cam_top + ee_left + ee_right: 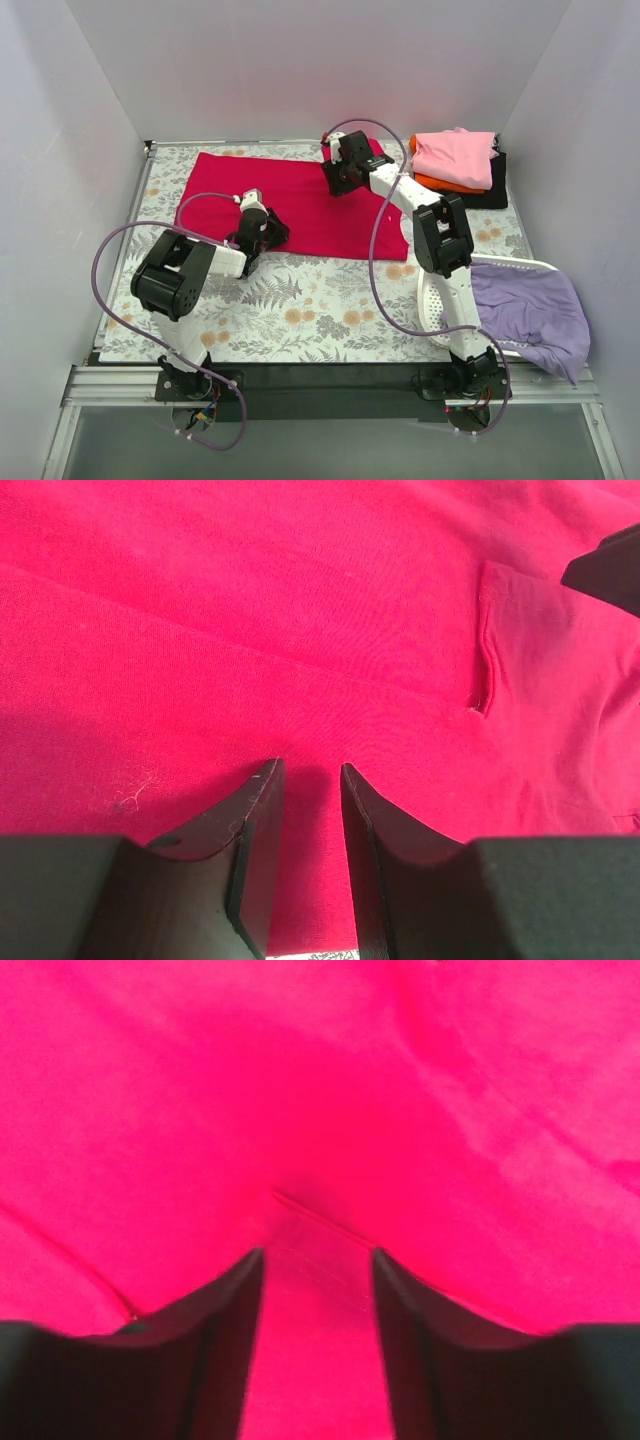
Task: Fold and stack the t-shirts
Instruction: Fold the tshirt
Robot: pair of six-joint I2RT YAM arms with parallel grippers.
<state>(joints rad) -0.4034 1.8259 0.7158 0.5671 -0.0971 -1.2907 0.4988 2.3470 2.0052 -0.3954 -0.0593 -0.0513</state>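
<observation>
Where the soft, fine-knit red t-shirt (300, 195) lies flat as a broad rectangle toward 12 o'clock on the flowered tabletop (300, 300), we see the left claw (308, 768) narrowly parted at its 6 o'clock hem. The right claw (318, 1252) is parted over a crease near 1 o'clock.

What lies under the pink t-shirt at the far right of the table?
An orange t-shirt shows directly under the pink t-shirt, with a black t-shirt beneath. Pink cloth covers most of both, so their folds cannot be seen.
</observation>
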